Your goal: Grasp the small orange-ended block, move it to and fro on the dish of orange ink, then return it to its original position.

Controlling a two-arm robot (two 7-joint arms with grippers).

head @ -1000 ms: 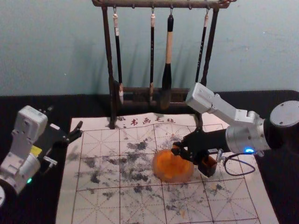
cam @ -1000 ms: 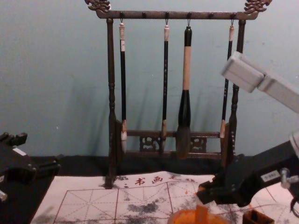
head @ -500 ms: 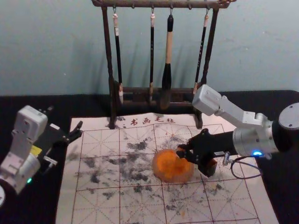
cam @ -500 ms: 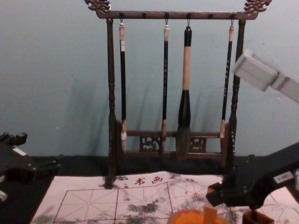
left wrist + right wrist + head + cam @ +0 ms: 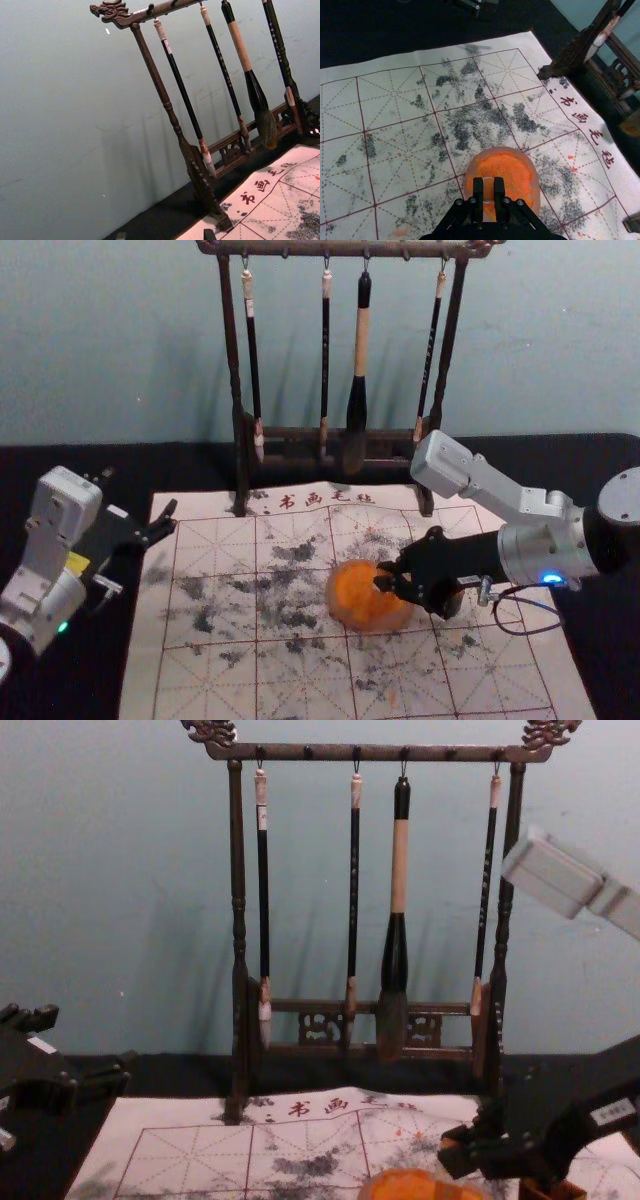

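Observation:
My right gripper point(image 5: 384, 581) reaches over the right part of the orange ink dish point(image 5: 352, 602) on the felt mat. In the right wrist view my right gripper point(image 5: 488, 191) is shut on the small block point(image 5: 488, 188), whose top shows between the fingers with the dish point(image 5: 512, 172) beneath. From the chest view, the right gripper point(image 5: 449, 1156) holds the block point(image 5: 449, 1144) low above the dish point(image 5: 405, 1186); whether its lower end touches ink I cannot tell. My left gripper point(image 5: 169, 521) stays parked beyond the mat's left edge, open; in its wrist view the left gripper point(image 5: 165, 236) holds nothing.
A small brown square box point(image 5: 552, 1190) stands right of the dish, partly under the right gripper. Behind the mat point(image 5: 215, 585) rises a wooden rack point(image 5: 240, 465) hung with several brushes point(image 5: 358, 400). Ink smudges mark the mat.
My right gripper has shifted to the right with the block, also coming a little nearer in the head view. The dish and the left arm have stayed in place.

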